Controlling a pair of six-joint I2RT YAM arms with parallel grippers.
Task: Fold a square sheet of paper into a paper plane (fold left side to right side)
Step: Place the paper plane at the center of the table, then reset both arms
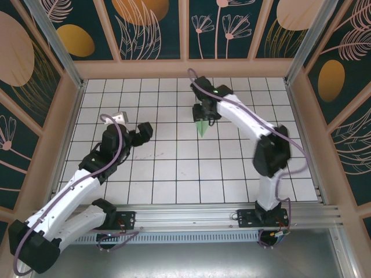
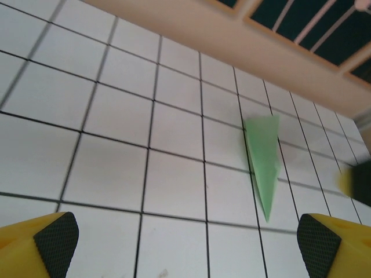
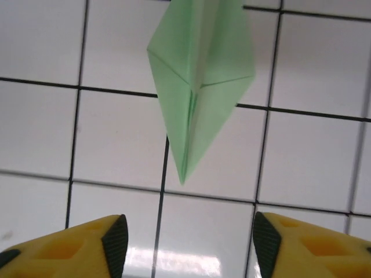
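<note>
Right end effector: fingers apart, nothing btwn them, black pads facing each other across bare tile. The paper plane sits just ahead of that gap, sharp tip aimed back at the fingers, touching neither pad. On the right wrist cam the plane is pale green w/ a centre crease running from the tip & two slanted flap edges meeting at it; its wide end is blurred & cut by the frame edge. From above, the right end effector hangs over the plane's wide end, & the plane pokes out from under it, tip toward the arm bases. Can't tell if the plane lies fully flat

Left end effector: fingers wide apart too, holding nothing, yellow w/ dark pads in the lower corners of its cam. The plane is ahead & right of it, well apart. Overhead, the left end effector is left of the plane, w/ bare tiles btwn them

Outward: the plane is on the bench, white tiles w/ dark grid lines. The right arm runs from the plane back & right to its base; the left arm stretches away left & nearer. A metal rail carrying both bases lies on the near side of the plane. Beyond the plane, wood-framed wall panels, dark w/ leaf & flower prints
</note>
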